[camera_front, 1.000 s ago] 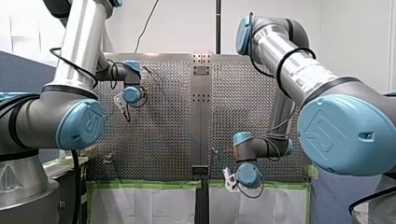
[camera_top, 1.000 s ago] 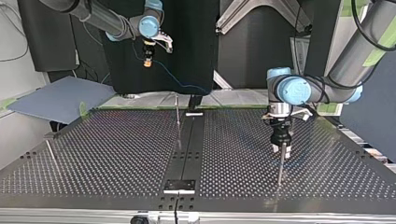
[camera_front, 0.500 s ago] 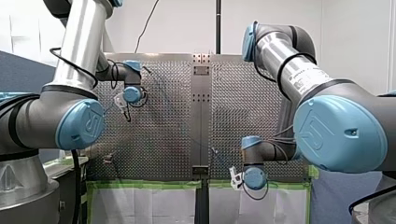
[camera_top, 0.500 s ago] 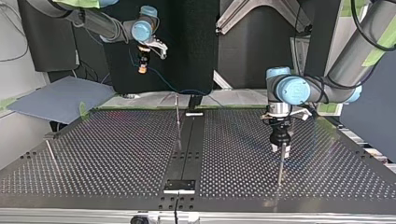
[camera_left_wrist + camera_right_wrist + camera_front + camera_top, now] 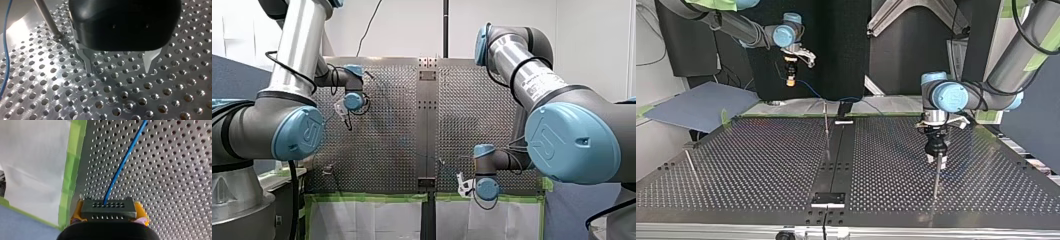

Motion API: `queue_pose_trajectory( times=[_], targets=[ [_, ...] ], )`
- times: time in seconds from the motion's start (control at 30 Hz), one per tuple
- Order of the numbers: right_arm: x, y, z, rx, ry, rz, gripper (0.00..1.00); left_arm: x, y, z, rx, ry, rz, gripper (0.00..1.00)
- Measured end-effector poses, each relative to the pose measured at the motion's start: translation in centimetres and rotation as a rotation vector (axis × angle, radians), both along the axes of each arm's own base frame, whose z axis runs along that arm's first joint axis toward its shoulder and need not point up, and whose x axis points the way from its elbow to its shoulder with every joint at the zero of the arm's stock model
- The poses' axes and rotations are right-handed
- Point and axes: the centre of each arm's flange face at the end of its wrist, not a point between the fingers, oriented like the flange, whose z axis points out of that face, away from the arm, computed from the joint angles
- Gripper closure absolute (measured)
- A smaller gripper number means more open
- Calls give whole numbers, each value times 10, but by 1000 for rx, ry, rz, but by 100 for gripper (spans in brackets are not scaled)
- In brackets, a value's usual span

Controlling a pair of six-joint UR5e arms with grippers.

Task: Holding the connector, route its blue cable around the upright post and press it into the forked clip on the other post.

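Observation:
My right gripper (image 5: 791, 80) hangs above the table's far edge at the top view's left, shut on the grey connector (image 5: 108, 208), which sits between its yellow pads (image 5: 141, 213). The blue cable (image 5: 125, 160) runs from the connector over the perforated plate; in the top view the blue cable (image 5: 823, 96) sags toward the thin centre post (image 5: 826, 127). My left gripper (image 5: 936, 159) stands low at the right, its metal fingers (image 5: 87, 65) open and empty, just behind another upright post (image 5: 936, 181). I cannot tell which post carries the fork.
A third thin post (image 5: 691, 166) leans near the top view's left edge. A dark centre strip (image 5: 836, 160) splits the perforated table. Green tape (image 5: 70, 175) and white sheet border the plate near my right gripper. A blue-grey board (image 5: 701, 102) lies beyond the table's far left corner.
My right arm has carried the connector toward the top view's left and slightly lower, dragging the cable with it. My left arm has stayed still.

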Motion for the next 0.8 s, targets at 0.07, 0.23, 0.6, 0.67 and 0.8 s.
queue_pose_trajectory(
  times=[0.07, 0.23, 0.6, 0.67, 0.8],
  targets=[
    [2, 0, 0, 0, -1, 18, 56, 0, 0, 0, 0, 0, 3, 0],
    [6, -1, 1, 1, -10, 61, 56, 0, 1, 0, 0, 0, 5, 0],
    [15, -14, 19, -36, -48, 142, 56, 0, 2, 0, -1, 2, 12, 0],
    [17, -16, 27, -44, -57, 155, 56, 0, 2, 0, -1, 2, 13, 0],
    [23, -19, 47, -55, -74, 195, 56, 0, 3, 0, -1, 2, 14, 0]
  ],
)
